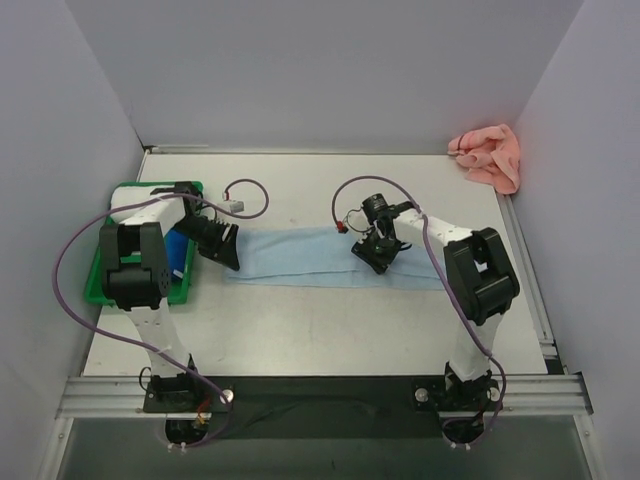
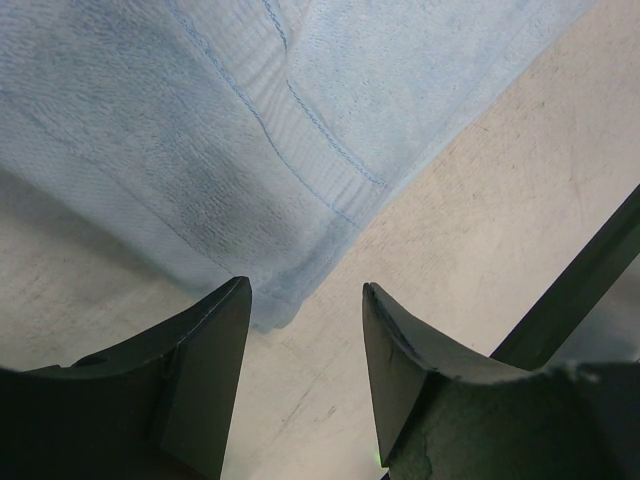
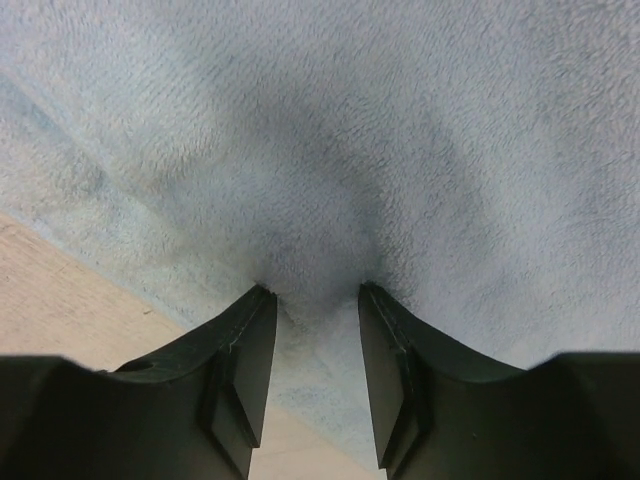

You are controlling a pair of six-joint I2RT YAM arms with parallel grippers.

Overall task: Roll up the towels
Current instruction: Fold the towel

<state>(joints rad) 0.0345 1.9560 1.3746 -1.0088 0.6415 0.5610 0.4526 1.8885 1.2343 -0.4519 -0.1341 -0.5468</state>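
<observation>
You're setting up to roll. The blue towel (image 1: 320,258) lies flat on the surface (image 1: 330,330), its left end just ahead of your left end effector (image 2: 305,290) and its right half directly under your right end effector (image 3: 313,292), both spread and empty. Next, pinch that end squarely. The pink towel (image 1: 488,157) waits well beyond the right one.

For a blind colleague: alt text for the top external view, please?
A light blue towel lies flat across the table, the left gripper at its left end and the right gripper over its right half. A crumpled pink towel sits in the far right corner; a green bin stands at the left edge.
</observation>
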